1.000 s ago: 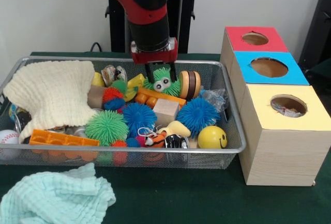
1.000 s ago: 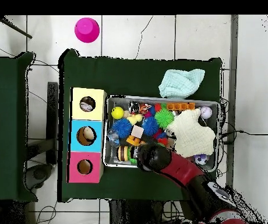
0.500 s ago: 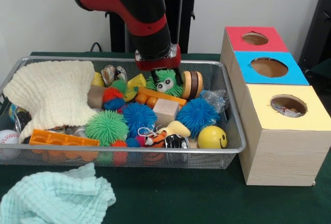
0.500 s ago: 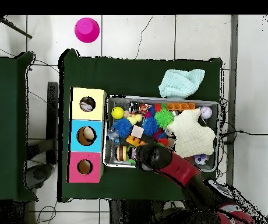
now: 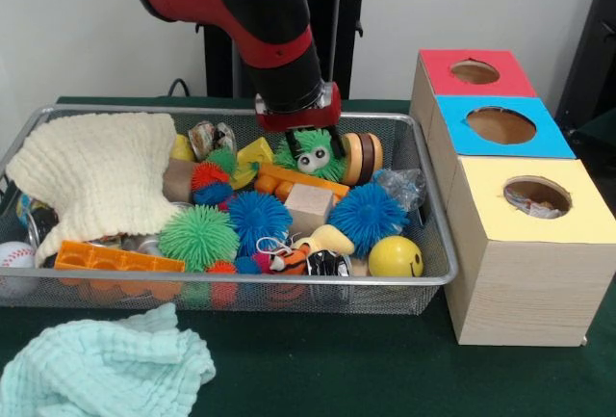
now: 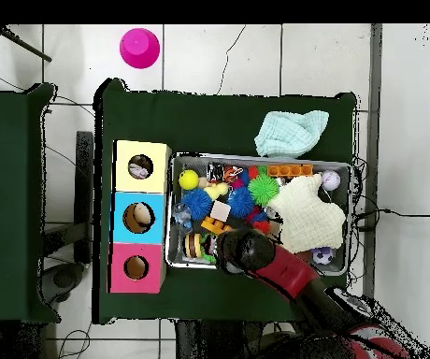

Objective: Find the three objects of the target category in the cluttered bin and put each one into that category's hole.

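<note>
A green fuzzy toy with googly eyes [image 5: 310, 155] lies at the back of the wire bin [image 5: 289, 280], between a yellow piece and a toy burger [image 5: 360, 156]. My gripper [image 5: 306, 143] is low over it, open, with a finger at each flank of the toy. In the overhead view the arm [image 6: 256, 257] partly covers the gripper and the toy. To the right stand three boxes with round holes: red [image 5: 438, 63], blue [image 5: 462, 138] and yellow [image 5: 568, 220]. Something lies inside the yellow hole [image 5: 535, 197].
The bin also holds two blue spiky balls [image 5: 367, 213] [image 5: 258, 219], a green spiky ball [image 5: 198, 236], a yellow smiley ball [image 5: 395, 255], a wooden block [image 5: 308, 205], an orange brick [image 5: 115, 259] and a cream knitted cloth [image 5: 101, 171]. A mint cloth [image 5: 101, 364] lies in front.
The gripper has come down from just above the green fuzzy toy onto it and shifted slightly right. The toy and the burger have been nudged a little right.
</note>
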